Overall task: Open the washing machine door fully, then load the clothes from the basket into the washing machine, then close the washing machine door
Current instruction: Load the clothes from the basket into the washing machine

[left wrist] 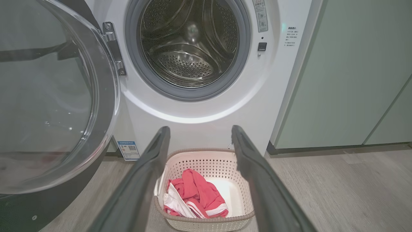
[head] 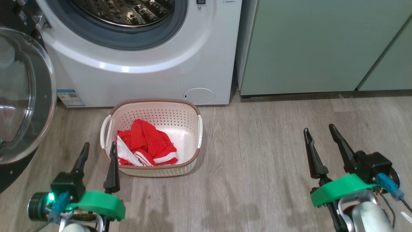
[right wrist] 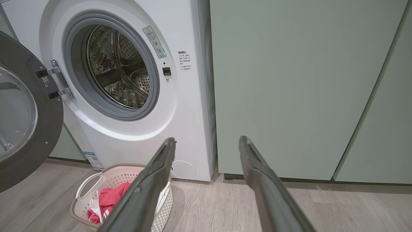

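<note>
**Two grippers spread, both empty**

The left gripper (head: 99,146) holds its dark tapered fingers wide apart beside the one cream perforated basket (head: 154,115). In it lie the clothes (head: 145,141), one crumpled red garment. The right gripper (head: 318,129), equally wide, hangs over the wood-grain floor (head: 257,145). The glass-bowled washing machine door (head: 19,96) stands open on the white washing machine (head: 145,77).

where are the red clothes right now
In the head view the clothes lie in the left half of the basket, on the floor before the washing machine, just ahead of the left gripper.
</note>
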`<state>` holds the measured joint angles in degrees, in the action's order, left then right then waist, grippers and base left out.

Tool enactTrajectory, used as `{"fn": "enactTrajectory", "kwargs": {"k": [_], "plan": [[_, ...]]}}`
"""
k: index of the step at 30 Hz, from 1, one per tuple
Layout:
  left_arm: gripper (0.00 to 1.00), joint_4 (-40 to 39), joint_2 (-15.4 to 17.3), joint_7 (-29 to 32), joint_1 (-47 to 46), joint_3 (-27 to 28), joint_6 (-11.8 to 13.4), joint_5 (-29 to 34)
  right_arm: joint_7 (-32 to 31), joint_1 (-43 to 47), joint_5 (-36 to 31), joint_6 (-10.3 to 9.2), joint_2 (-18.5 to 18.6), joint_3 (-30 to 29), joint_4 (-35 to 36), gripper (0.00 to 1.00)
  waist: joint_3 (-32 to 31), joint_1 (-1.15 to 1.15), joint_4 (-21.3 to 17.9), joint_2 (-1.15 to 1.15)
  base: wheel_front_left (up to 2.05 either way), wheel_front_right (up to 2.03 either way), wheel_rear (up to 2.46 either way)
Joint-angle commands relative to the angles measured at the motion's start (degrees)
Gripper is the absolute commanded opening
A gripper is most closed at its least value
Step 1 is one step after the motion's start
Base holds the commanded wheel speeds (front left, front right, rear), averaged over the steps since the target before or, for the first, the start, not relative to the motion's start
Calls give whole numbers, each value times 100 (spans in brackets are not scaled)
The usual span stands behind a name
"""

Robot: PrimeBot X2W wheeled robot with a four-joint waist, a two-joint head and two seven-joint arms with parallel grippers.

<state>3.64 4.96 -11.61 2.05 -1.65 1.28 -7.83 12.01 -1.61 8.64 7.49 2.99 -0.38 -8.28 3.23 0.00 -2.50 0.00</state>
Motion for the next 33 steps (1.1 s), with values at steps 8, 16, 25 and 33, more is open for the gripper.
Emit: {"fn": "enactTrajectory", "kwargs": {"k": [8,16,25,33], "plan": [[100,-126,104,8,-201,144,44,-93,11,-134,77,0,-12,132,128,100,-29,0,-18,0,0,0,0],[100,-136,128,8,-206,117,32,-148,15,-155,72,0,-12,146,114,100,-8,0,-37,0,66,-62,-4],[100,-133,167,0,-261,65,26,-183,10,-169,55,0,-12,150,147,100,52,0,-77,0,169,-169,0],[100,-137,187,-63,-296,15,-11,-237,-9,-193,47,0,-12,151,160,100,93,0,-84,0,187,-187,0]]}}
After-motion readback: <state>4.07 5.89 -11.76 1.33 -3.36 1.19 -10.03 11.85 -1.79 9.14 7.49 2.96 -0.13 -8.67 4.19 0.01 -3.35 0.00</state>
